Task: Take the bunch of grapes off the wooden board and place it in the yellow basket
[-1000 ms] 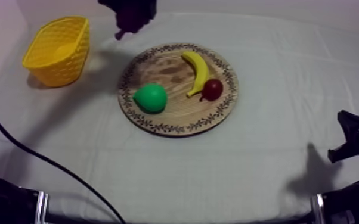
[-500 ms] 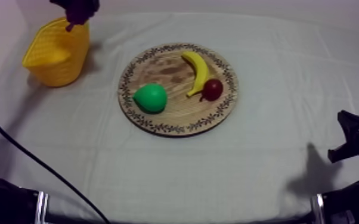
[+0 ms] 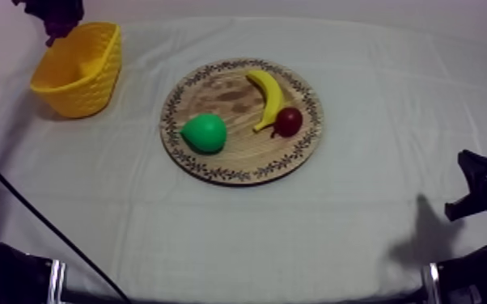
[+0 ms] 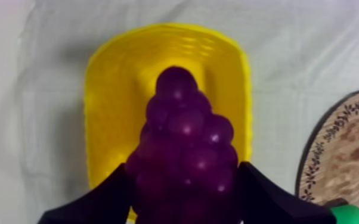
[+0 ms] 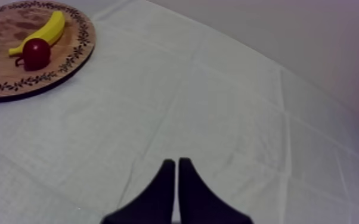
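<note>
Now, through the left wrist view: clamping the bunch of grapes (image 4: 185, 140) in the left gripper (image 4: 182, 189), one black finger pressing on each flank of the bunch. Hanging the grapes directly above the open mouth of the yellow basket (image 4: 104, 119). Catching the patterned rim of the wooden board (image 4: 328, 173) off to one side, with a sliver of the green pear (image 4: 350, 215) on it.

Next, looking down from the top view: holding that gripper and its dark load over the basket's far end, near the table's back left corner. Showing the banana (image 3: 268, 95), the pear and the small red fruit (image 3: 288, 121) lying on the board, the red fruit just beside the banana's lower end. Resting the right gripper (image 3: 480, 187) low at the right edge, well apart from the board.

Lastly, through the right wrist view: pressing the right gripper's fingers together into a narrow wedge, gripping nothing, above bare cloth (image 5: 217, 107), with the board farther off.
</note>
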### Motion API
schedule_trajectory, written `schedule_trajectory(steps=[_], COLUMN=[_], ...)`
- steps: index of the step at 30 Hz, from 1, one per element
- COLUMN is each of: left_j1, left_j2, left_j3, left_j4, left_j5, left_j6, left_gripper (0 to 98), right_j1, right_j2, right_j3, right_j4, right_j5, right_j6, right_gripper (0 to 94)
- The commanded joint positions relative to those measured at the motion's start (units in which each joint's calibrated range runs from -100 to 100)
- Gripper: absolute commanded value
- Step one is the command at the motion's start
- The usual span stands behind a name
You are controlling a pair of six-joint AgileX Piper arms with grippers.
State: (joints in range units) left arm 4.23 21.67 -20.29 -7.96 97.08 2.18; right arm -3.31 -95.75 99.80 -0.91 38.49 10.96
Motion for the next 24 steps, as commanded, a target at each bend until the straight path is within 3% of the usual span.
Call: schedule_trajectory(steps=[1, 13, 24], left_j1=[-0.5, -1.9, -2.8], left_j2=[0.2, 3.9, 12.0], left_j3=[0.0, -0.2, 1.2], left_j4=[0.03, 0.50, 2.41], left_j5=[0.0, -0.5, -3.4], left_j6=[-0.1, 0.4, 1.5], left_gripper=[52.8, 53.4, 54.8], right_j1=[0.0, 0.0, 0.0], right_j2=[0.0, 0.0, 0.0], right_j3=[0.0, 0.0, 0.0], right_j4=[0.0, 0.0, 0.0], right_j5=[0.0, 0.0, 0.0], right_j6=[0.0, 0.0, 0.0], right_gripper=[0.3, 0.3, 0.3])
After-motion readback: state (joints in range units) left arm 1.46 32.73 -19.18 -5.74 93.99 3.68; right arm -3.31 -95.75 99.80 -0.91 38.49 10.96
